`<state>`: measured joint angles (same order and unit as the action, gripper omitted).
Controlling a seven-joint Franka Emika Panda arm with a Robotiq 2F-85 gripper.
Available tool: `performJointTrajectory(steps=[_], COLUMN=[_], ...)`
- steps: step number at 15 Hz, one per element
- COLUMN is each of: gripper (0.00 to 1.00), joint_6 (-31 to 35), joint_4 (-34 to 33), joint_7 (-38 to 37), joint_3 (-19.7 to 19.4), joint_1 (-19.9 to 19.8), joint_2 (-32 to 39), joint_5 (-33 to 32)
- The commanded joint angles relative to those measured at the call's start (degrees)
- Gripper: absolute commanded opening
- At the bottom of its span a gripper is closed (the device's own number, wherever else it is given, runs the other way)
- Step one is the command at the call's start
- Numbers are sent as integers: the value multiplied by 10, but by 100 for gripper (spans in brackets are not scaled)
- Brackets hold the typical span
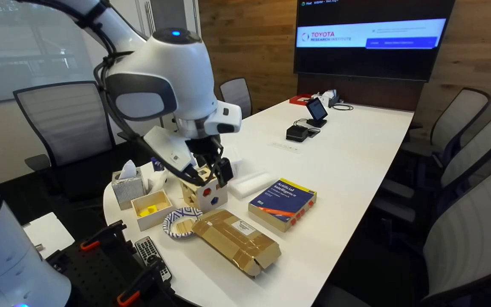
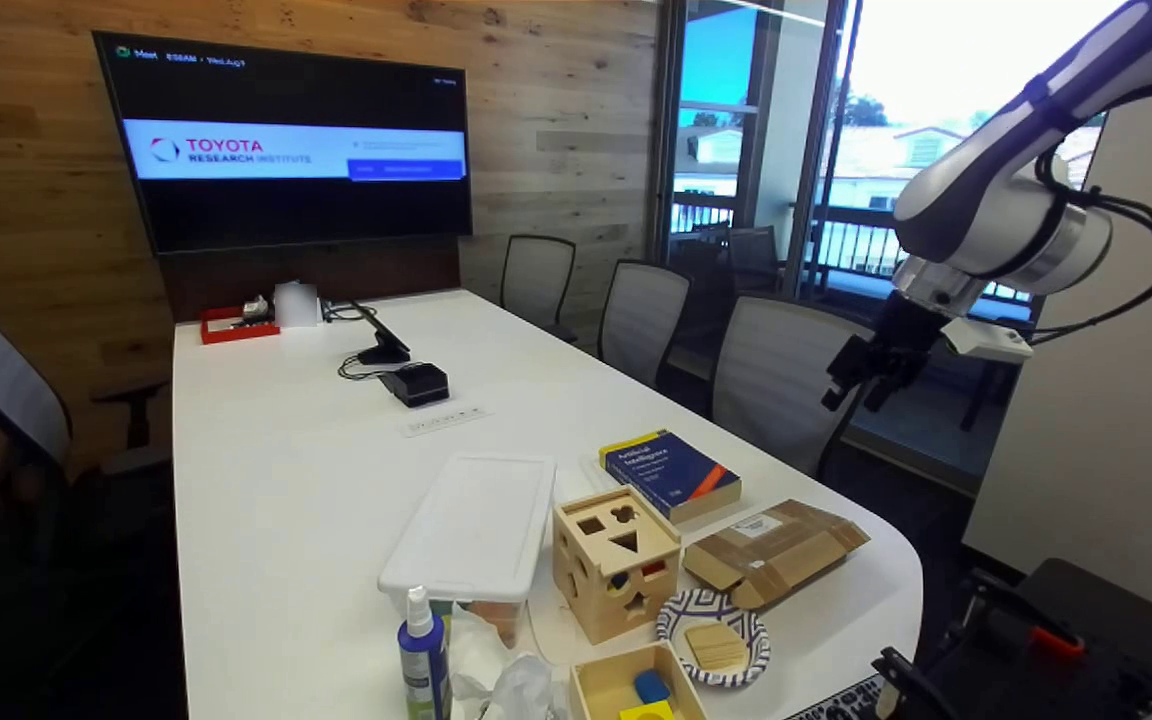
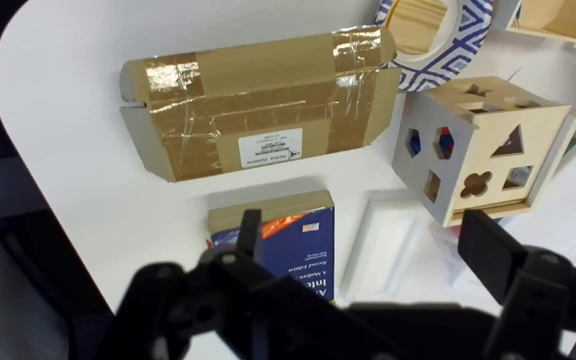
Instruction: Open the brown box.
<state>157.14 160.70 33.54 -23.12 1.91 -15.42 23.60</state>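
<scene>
Plate [image 3: 460, 47], book [image 1: 281, 202] beside brown box [image 1: 237, 238]

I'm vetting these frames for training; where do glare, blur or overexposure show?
In the wrist view, glare whitens patches of tape on the brown box, and the gripper looks soft; in an exterior view, daylight washes out part of the window; in an exterior view, reflections show on the wall panel.

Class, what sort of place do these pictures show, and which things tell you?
Most likely an office meeting room: a long white table with a rounded corner, grey mesh-backed chairs with dark frames along its sides, and a wide black rectangular screen beyond its far end reading "TOYOTA RESEARCH INSTITUTE".
</scene>
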Motion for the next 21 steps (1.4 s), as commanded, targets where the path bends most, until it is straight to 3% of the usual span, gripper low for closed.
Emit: performJointTrajectory(steps=[1, 7, 17, 21], gripper=[100, 100, 100, 100], joint_6=[36, 20, 5, -2], joint_4=[0, -28, -107, -160], joint_7=[90, 272, 421, 455], joint_3=[-47, -82, -20, 7], joint_1=[61, 121, 109, 104], joint_2=[50, 147, 377, 473], joint_5=[139, 395, 681, 760])
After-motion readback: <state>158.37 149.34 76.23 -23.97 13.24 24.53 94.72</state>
